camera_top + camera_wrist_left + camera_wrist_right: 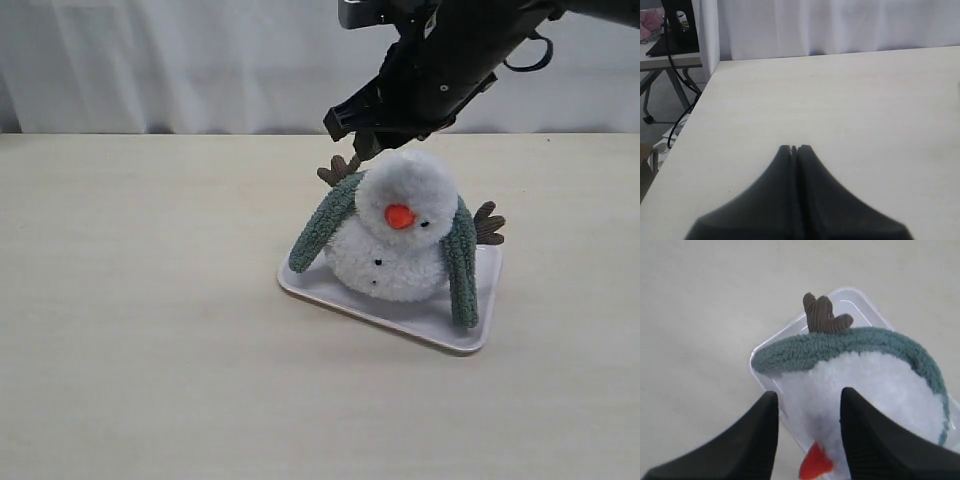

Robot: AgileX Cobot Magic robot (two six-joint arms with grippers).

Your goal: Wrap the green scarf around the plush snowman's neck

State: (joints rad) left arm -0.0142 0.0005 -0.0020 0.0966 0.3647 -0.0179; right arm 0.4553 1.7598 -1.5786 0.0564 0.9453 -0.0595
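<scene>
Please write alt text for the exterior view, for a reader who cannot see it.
A plush snowman sits on a white tray, a green scarf draped behind it with both ends hanging at its sides. The right claw hovers by its head.

Fuzzy fleece green scarf (459,262) drapes the fluffy plush snowman (398,240) on a glossy plastic tray (392,314).

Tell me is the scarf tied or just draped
Draped: green scarf passes behind the plush snowman, both ends hanging apart, uncrossed.
</scene>
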